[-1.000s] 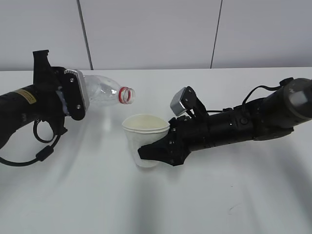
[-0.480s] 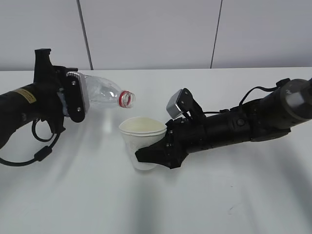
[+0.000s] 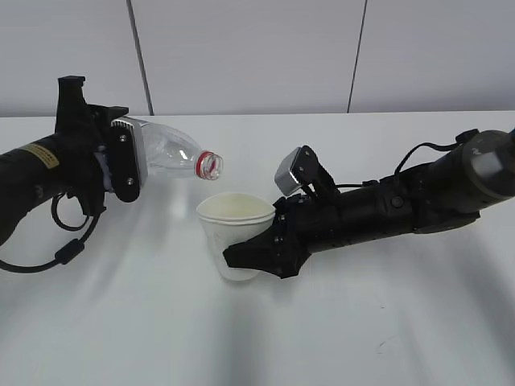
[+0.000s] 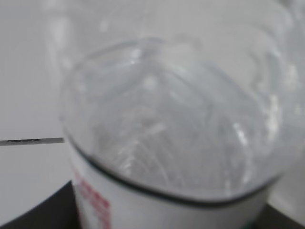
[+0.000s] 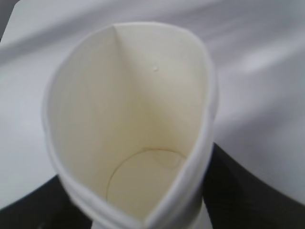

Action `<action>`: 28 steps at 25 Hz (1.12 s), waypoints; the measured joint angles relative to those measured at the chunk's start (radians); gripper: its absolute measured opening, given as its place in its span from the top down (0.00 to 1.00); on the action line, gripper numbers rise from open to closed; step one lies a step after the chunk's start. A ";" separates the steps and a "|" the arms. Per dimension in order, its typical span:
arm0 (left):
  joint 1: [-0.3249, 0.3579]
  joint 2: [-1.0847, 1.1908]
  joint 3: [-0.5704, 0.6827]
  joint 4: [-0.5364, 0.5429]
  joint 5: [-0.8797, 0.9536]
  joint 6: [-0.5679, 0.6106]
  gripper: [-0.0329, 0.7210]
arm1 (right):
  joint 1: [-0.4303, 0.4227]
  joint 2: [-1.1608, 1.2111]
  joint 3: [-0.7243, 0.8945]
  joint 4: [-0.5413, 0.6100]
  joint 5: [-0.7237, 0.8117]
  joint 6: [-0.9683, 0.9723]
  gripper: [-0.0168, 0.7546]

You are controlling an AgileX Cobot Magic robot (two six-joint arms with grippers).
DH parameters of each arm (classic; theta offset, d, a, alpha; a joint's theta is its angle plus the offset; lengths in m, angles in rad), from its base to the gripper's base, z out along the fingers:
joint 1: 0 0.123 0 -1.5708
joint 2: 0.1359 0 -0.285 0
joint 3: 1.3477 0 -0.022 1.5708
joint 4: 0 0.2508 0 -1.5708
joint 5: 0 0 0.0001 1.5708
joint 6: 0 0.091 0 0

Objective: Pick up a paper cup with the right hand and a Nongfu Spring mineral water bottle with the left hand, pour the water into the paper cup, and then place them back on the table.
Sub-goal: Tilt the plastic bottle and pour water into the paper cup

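My left gripper (image 3: 121, 165) is shut on the clear water bottle (image 3: 173, 153), held nearly level above the table with its open, red-ringed mouth (image 3: 210, 164) pointing right, just above and left of the cup's rim. The bottle fills the left wrist view (image 4: 176, 133), with its red-and-white label at the bottom. My right gripper (image 3: 257, 249) is shut on the white paper cup (image 3: 236, 233), squeezing its rim into an oval. The cup stands upright, its base near the table (image 3: 257, 338). In the right wrist view the cup's cream inside (image 5: 138, 138) shows no water I can make out.
A small dark mark (image 3: 385, 344) lies on the table at the front right. A pale wall with vertical seams (image 3: 138, 56) rises behind the table's far edge.
The bottle's mouth has dipped slightly lower. The cup and right gripper shifted slightly left a second ago and have held still since.
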 joint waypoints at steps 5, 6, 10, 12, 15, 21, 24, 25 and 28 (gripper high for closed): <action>0.000 0.000 0.000 0.000 -0.002 0.024 0.44 | 0.000 0.000 0.000 0.000 0.000 0.000 0.37; 0.000 0.000 0.000 0.001 -0.003 0.026 0.44 | 0.000 0.000 0.000 0.000 0.000 0.000 0.37; 0.000 0.000 0.000 0.001 -0.006 0.028 0.44 | 0.000 0.000 0.000 0.000 0.002 0.000 0.37; 0.000 0.000 0.000 0.002 -0.008 0.030 0.44 | 0.000 0.000 0.000 0.000 0.002 0.000 0.37; 0.000 0.000 0.000 0.002 -0.013 0.034 0.44 | 0.000 0.000 0.000 0.000 0.002 0.000 0.37; 0.000 0.000 0.000 0.002 -0.014 0.045 0.44 | 0.000 0.000 0.000 0.000 0.002 0.000 0.37; 0.000 0.000 0.000 0.002 -0.014 0.045 0.44 | 0.000 0.000 0.000 0.000 0.002 0.000 0.37; 0.000 0.000 0.000 0.002 -0.014 0.045 0.44 | 0.000 0.000 0.000 0.000 0.002 0.000 0.37; 0.000 0.000 0.000 0.002 -0.014 0.045 0.44 | 0.000 0.000 0.000 0.000 0.004 0.000 0.37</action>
